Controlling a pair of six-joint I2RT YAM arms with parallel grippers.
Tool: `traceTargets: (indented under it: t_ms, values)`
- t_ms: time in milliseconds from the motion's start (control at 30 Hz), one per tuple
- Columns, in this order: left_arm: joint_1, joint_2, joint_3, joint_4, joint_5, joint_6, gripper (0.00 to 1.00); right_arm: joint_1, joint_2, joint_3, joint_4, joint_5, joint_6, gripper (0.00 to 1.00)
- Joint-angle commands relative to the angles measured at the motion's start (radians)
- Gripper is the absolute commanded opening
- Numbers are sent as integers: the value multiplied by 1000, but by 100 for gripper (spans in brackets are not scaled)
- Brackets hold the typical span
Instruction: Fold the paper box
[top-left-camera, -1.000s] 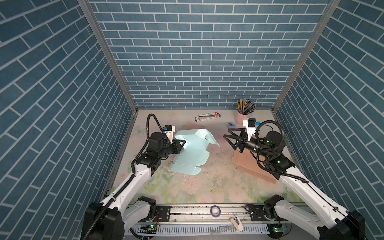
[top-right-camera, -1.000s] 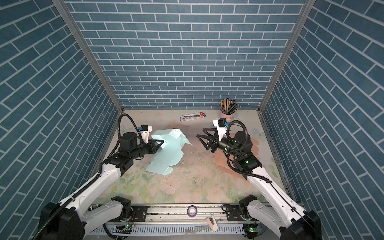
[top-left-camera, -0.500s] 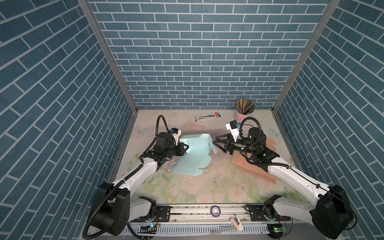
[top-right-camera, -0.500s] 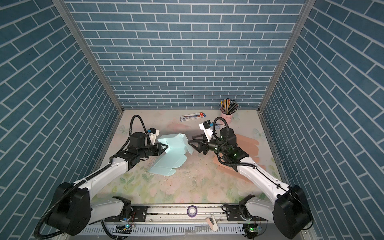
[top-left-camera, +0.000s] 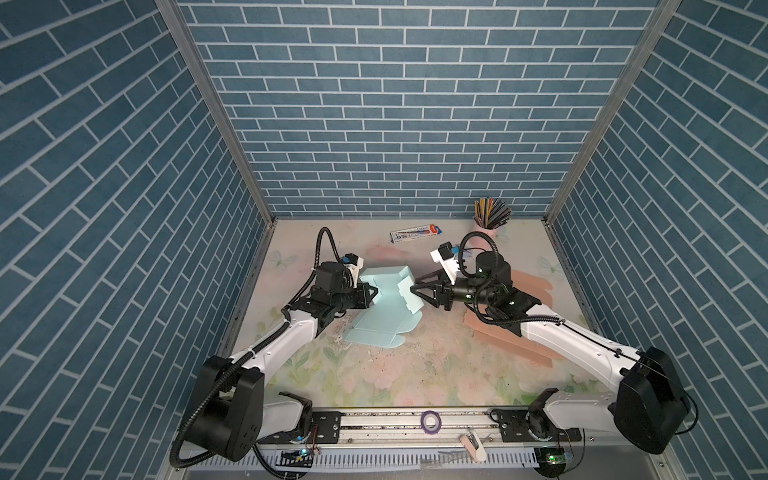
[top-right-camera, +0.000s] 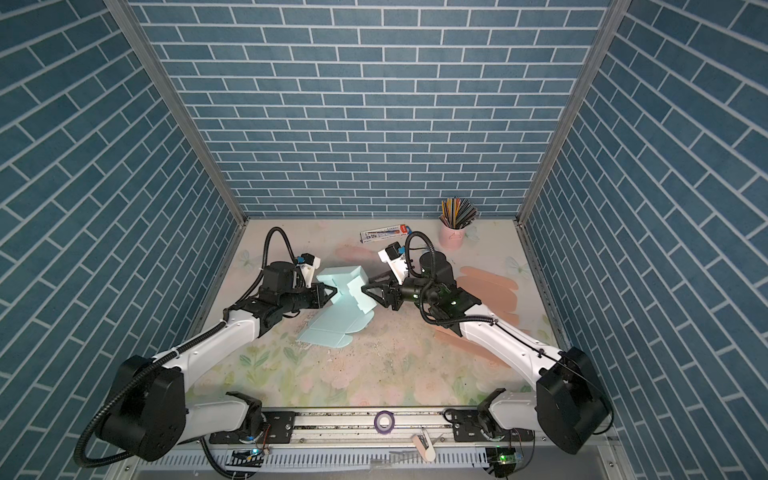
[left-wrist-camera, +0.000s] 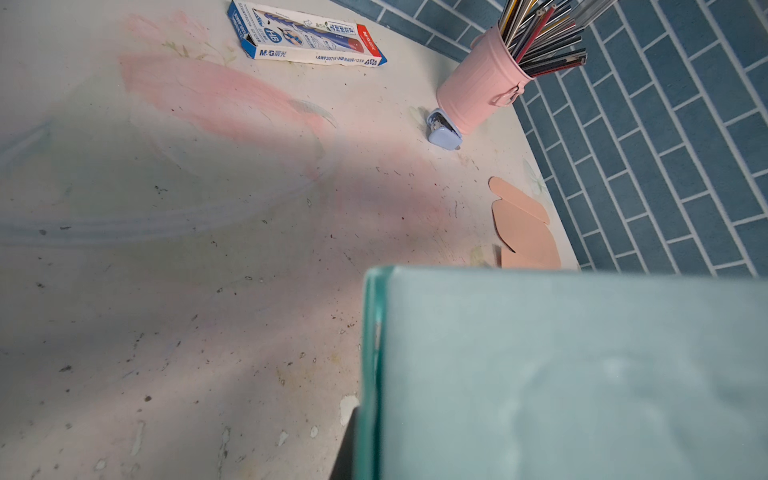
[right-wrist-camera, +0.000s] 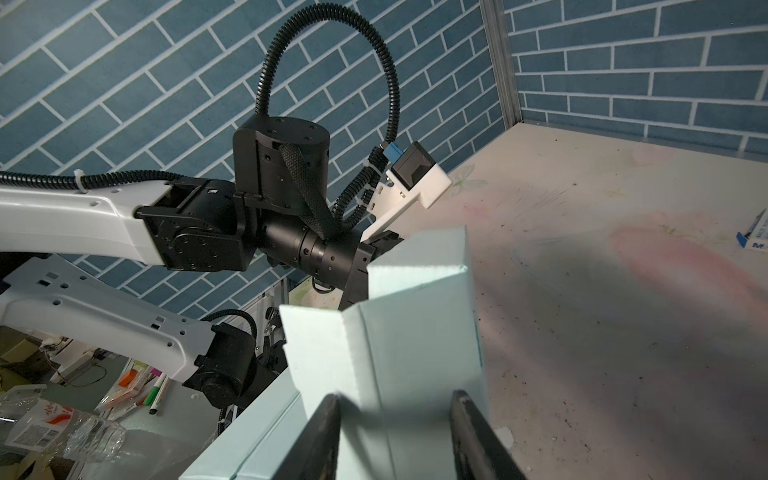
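A light blue paper box (top-left-camera: 386, 307) (top-right-camera: 338, 311), partly folded, lies mid-table with its far panels standing up. My left gripper (top-left-camera: 374, 293) (top-right-camera: 332, 293) is shut on its left upright edge. In the left wrist view the blue panel (left-wrist-camera: 540, 374) fills the near corner, and a dark finger (left-wrist-camera: 348, 444) shows beside its edge. My right gripper (top-left-camera: 415, 289) (top-right-camera: 365, 289) reaches in from the right, jaws apart. In the right wrist view its fingers straddle the box's folded right flap (right-wrist-camera: 415, 332), with the gripper (right-wrist-camera: 395, 395) open around it.
A pink cup of pencils (top-left-camera: 488, 222) and a pencil carton (top-left-camera: 415, 234) stand near the back wall, and a small blue sharpener (left-wrist-camera: 444, 133) lies by the cup. Flat salmon cardboard sheets (top-left-camera: 536, 282) lie under my right arm. A purple tape roll (top-left-camera: 430, 420) sits on the front rail.
My right gripper has moved left from above the salmon sheets up to the box's right flap, and its jaws have narrowed. My left gripper has carried the box edge slightly rightward.
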Motion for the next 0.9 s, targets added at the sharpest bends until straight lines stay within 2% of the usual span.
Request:
traceTargets:
  t_ms: [0, 267, 567, 867]
  values:
    - [-8, 14, 26, -10, -43, 18, 4, 31, 26, 20, 6, 22, -32, 43]
    - [-28, 13, 16, -18, -108, 15, 4, 64, 82, 49, -42, 178, -28, 40]
    - [-122, 14, 61, -111, -314, 30, 2, 122, 117, 124, -215, 396, -90, 38]
    - [-168, 5, 44, -75, -380, -52, 1, 180, 179, 180, -317, 565, -90, 36]
